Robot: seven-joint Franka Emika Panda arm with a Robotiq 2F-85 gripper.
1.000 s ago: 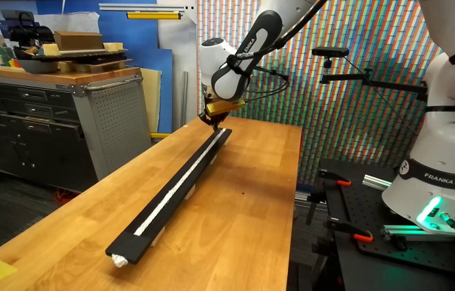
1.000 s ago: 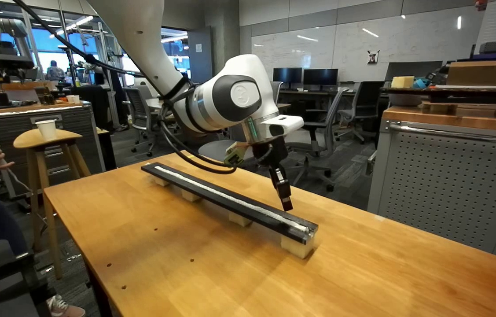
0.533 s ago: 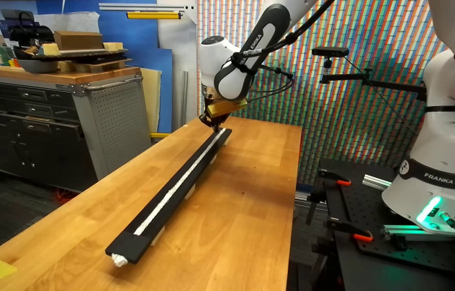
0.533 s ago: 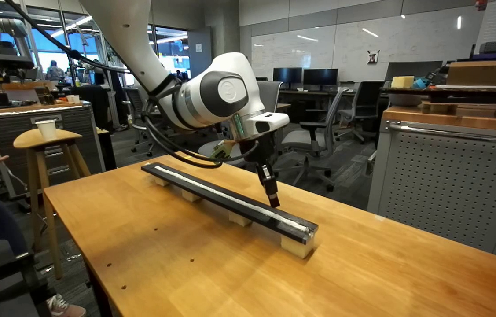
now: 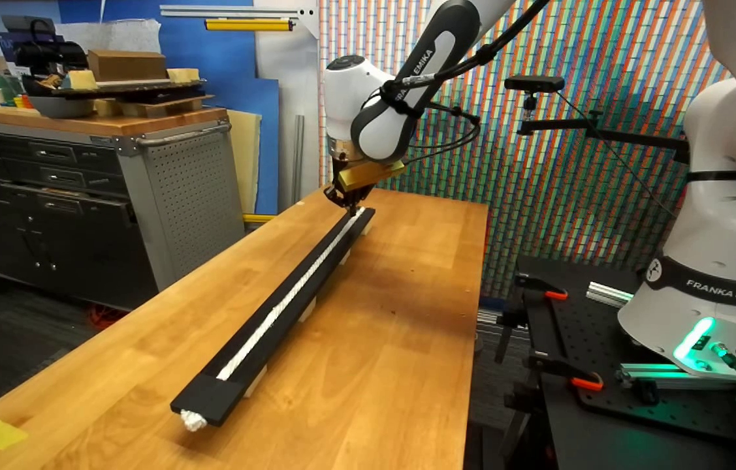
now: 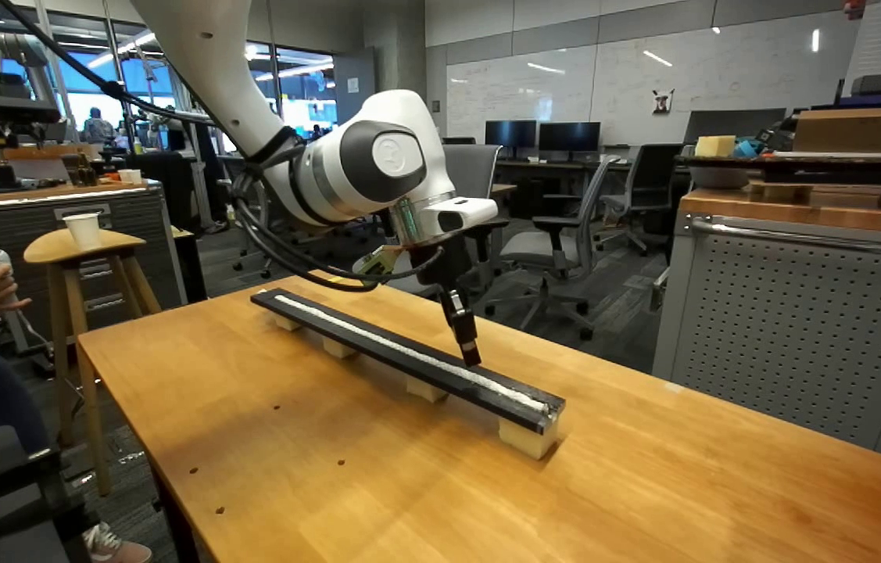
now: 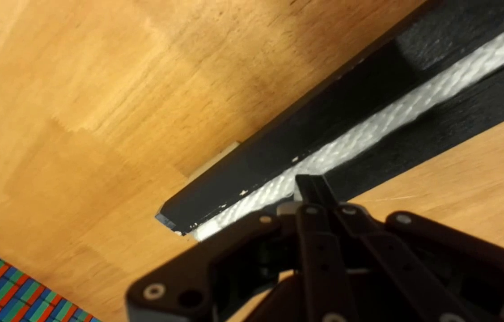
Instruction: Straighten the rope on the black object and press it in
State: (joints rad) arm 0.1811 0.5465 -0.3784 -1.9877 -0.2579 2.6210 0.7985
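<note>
Since a second ago my gripper (image 6: 471, 358) has travelled along the black bar (image 7: 287, 134), away from the bar end nearest me and in toward the rope (image 7: 363, 136); rope and bar lie as they did. My fingers (image 7: 307, 190) are pressed together and I see nothing pinched between them. In the wrist view their tips overlap the rope's edge; whether they touch it, I cannot tell.

I judge the straightening mostly done and the pressing in hand. The next move calls for centring my joined tips over the rope, then pushing straight down and working along it without dragging it sideways.

From under my tips the rope runs both ways along the bar's middle, nearly straight. Toward the nearest end it reaches about to the edge; at the end well away from me it meets a plain black end piece (image 5: 211, 393), past which pokes what looks like its bunched tail (image 5: 193, 420). Below me, pale blocks (image 6: 528, 439) lift the bar off the table (image 6: 424, 485).
</note>
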